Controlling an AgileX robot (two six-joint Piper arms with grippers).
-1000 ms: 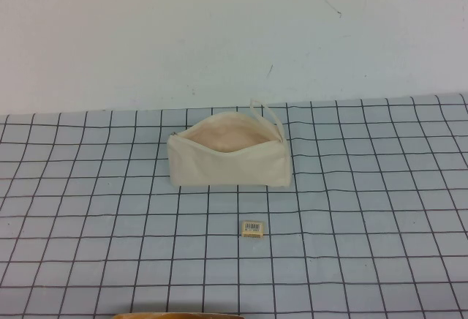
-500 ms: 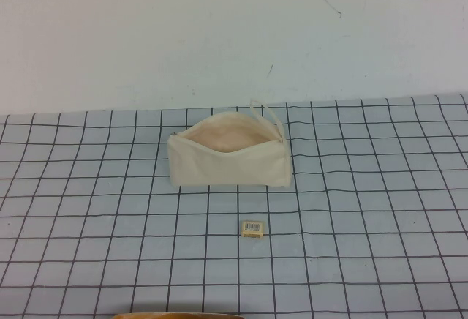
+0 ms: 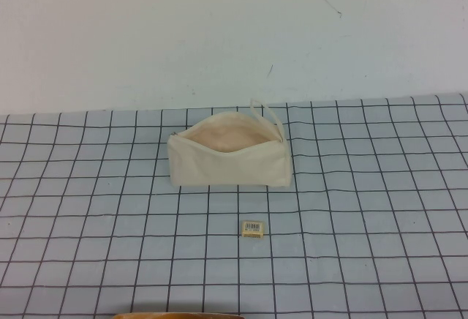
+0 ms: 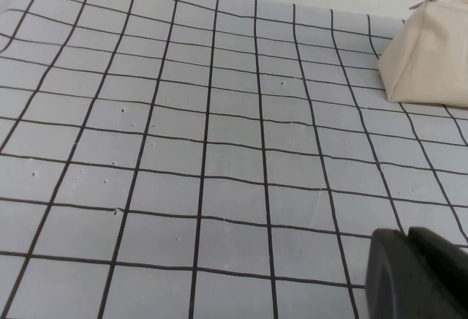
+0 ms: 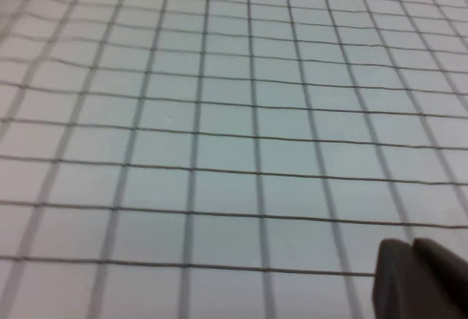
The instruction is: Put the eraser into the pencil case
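An eraser (image 3: 252, 228) lies on the grid-patterned table (image 3: 380, 246), near an unzipped pencil case (image 3: 229, 161) showing only lining. The left gripper (image 4: 415, 275) and right gripper (image 5: 420, 281) hover apart; finger positions unclear.

- pencil case (image 3: 229, 162): cream-white fabric outside, pinkish-beige lining showing in its mouth, thin cream loop strap (image 3: 268, 114) at one end
- eraser (image 3: 252, 228): pale yellow, with a white label carrying black barcode stripes
- table cover (image 3: 380, 209): light grey-blue, crossed by thin dark lines in a square grid
- wall (image 3: 219, 34): plain off-white with a few small dark marks
- left gripper (image 4: 417, 274) and right gripper (image 5: 420, 279): black, each only a corner in its own wrist view
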